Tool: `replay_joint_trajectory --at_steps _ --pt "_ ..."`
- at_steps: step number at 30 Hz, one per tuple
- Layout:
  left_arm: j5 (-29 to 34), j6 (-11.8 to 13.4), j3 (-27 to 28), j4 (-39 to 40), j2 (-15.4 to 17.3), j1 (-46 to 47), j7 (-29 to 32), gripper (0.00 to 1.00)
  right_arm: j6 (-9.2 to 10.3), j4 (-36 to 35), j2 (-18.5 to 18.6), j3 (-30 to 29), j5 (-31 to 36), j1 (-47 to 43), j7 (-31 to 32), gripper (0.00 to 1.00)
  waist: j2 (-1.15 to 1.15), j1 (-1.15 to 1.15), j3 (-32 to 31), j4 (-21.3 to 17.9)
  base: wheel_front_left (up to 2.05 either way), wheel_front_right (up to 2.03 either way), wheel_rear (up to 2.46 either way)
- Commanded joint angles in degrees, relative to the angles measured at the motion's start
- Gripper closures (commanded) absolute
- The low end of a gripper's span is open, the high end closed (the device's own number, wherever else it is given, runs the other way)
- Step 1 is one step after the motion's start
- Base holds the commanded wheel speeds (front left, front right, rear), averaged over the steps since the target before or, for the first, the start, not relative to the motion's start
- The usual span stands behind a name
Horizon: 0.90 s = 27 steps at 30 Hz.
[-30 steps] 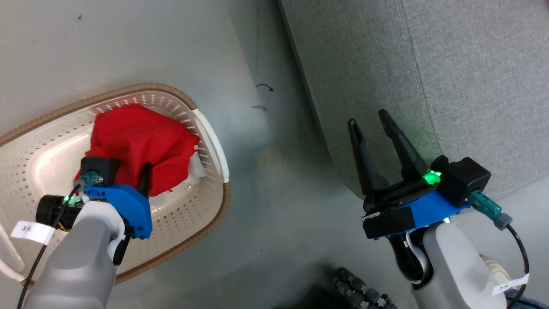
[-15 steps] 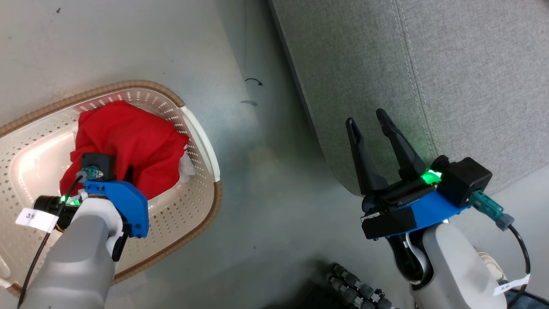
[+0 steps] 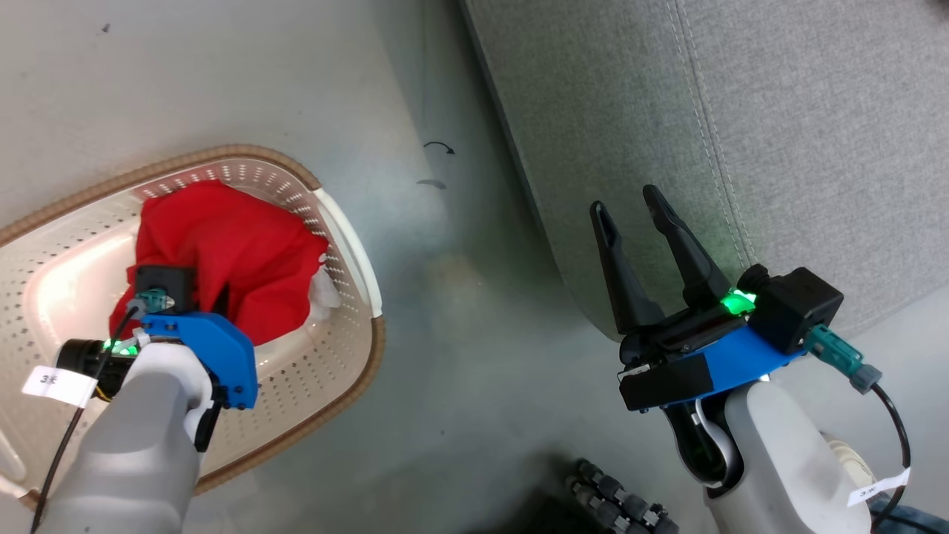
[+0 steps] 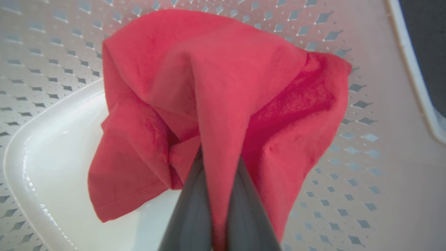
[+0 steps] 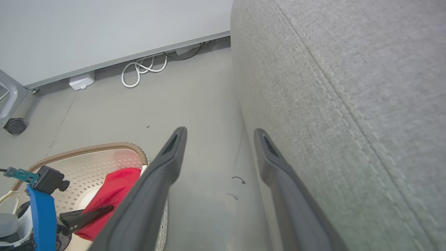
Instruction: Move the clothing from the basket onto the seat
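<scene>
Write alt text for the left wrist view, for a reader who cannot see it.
The left gripper is shut on a fold of red clothing, which spreads beyond it in a crumpled heap. Around the cloth are the perforated walls and glossy bare floor of the cream basket.

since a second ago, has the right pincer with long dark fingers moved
No. The right pincer stands at the same spot beside the seam of the grey woven-fabric couch; only the camera shifted.
</scene>
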State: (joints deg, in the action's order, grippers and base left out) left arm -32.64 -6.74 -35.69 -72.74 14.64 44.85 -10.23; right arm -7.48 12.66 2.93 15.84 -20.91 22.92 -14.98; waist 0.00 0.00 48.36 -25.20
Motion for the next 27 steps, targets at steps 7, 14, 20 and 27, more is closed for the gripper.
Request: replay_joint_trajectory --at_steps 7,14,20,27 --pt "-0.82 -0.37 -0.4 -0.18 -2.16 -0.71 -1.57 1.0 -0.03 1.12 -0.06 -0.29 0.9 1.04 -0.29 0.0 0.0 0.0 -4.16 2.86 0.0 0.0 0.0" --pt "-1.18 -0.71 -1.46 0.88 -5.33 -2.82 -3.63 1.0 -0.03 2.99 -0.05 -1.53 3.37 -0.31 -0.28 0.0 0.0 0.0 -11.75 6.7 0.0 0.0 0.0" --pt "-0.5 -0.81 -3.24 3.31 -7.66 -5.41 -4.71 1.0 -0.03 5.22 -0.03 -2.21 5.49 -1.94 -0.25 0.0 0.0 0.0 -19.65 10.1 0.0 0.0 0.0" --pt "0.15 -0.86 -4.18 10.31 -9.06 -8.35 -5.05 1.0 -0.03 6.5 0.01 -3.03 7.08 -4.13 1.15 0.0 0.0 0.0 -27.54 13.72 0.0 0.0 0.0"
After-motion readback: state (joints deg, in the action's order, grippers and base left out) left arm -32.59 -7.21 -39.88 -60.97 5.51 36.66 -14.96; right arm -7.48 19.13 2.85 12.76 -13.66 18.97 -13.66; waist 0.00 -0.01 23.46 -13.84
